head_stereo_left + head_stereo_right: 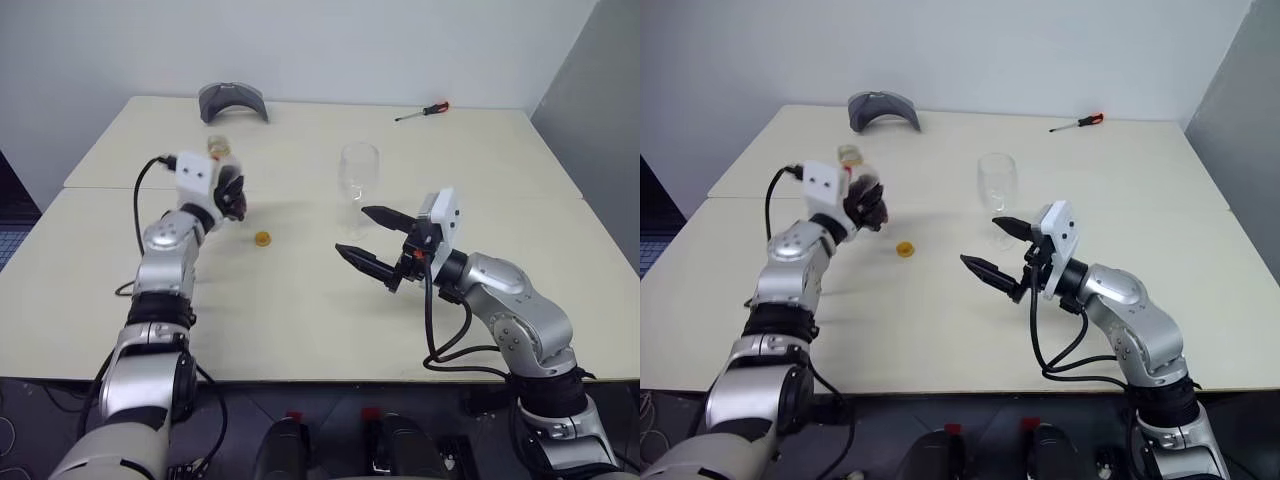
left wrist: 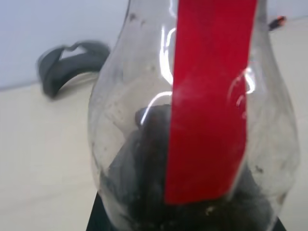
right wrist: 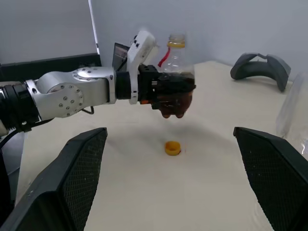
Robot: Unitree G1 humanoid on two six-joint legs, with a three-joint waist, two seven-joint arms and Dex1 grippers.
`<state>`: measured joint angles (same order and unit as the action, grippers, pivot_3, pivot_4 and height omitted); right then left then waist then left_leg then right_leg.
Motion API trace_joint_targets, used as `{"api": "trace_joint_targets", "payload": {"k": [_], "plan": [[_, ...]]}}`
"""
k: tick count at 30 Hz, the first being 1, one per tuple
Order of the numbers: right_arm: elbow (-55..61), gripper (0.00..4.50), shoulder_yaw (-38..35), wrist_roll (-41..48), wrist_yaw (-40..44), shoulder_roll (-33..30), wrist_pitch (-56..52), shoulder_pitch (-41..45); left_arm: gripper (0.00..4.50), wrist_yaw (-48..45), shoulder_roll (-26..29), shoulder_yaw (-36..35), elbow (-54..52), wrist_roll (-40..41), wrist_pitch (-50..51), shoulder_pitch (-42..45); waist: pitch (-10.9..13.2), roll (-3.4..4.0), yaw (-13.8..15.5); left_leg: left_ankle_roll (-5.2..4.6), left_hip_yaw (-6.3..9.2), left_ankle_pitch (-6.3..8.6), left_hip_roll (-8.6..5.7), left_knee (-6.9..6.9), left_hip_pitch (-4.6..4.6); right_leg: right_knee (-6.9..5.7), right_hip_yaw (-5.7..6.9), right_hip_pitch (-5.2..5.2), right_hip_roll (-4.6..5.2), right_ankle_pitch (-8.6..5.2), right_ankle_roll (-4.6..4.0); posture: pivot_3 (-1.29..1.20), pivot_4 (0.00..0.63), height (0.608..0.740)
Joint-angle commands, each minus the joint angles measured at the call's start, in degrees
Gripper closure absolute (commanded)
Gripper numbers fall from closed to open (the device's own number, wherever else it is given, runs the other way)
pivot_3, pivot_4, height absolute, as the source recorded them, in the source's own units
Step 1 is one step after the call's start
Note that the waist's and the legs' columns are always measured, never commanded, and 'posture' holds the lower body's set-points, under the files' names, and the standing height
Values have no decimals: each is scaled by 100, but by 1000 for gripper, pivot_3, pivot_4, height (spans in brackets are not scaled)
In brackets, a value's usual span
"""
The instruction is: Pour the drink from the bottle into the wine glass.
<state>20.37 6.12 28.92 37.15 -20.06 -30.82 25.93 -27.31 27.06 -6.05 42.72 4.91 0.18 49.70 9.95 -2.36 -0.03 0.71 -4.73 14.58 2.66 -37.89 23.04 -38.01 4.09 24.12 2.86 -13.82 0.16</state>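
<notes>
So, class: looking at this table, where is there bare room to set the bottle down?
Bare: the near table edge between the arms, and the far middle between grey holder and screwdriver. Crowded: around yellow cap, wine glass and open right gripper.

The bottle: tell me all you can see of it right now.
The bottle is small, clear plastic and bulbous, with a red strip label running up to a yellow neck ring. Its mouth is open; the yellow cap lies on the table below. Dark drink fills its lower part. It is upright, lifted clear of the table, clamped in the left gripper.
</notes>
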Motion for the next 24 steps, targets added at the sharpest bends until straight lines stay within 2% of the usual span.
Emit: {"api": "trace_joint_targets", "payload": {"k": [1, 12, 24], "plan": [[-267, 0, -299, -27, -33, -66, 94, 464, 3442, -434, 22, 343, 355, -285, -489, 744, 1, 0, -5, -1, -3, 1, 0, -1, 0, 2, 0, 1, 0, 0, 0, 0, 150, 740], [-899, 0, -534, -267, -162, -17, 397, 1179, 3442, -1114, -19, 863, 2003, -864, -1536, 2239, 3, 0, -32, 0, -9, 2, 0, 2, 21, 1, 3, 25, -5, 1, -2, 0, 150, 740], [-1303, 0, -517, -803, -385, 36, 650, 1477, 3442, -1130, 1, 1423, 2763, -1729, -2370, 2905, 4, 0, -27, -1, -9, 2, -3, -6, 42, 1, 9, 41, -3, 6, -10, 0, 150, 740]]}}
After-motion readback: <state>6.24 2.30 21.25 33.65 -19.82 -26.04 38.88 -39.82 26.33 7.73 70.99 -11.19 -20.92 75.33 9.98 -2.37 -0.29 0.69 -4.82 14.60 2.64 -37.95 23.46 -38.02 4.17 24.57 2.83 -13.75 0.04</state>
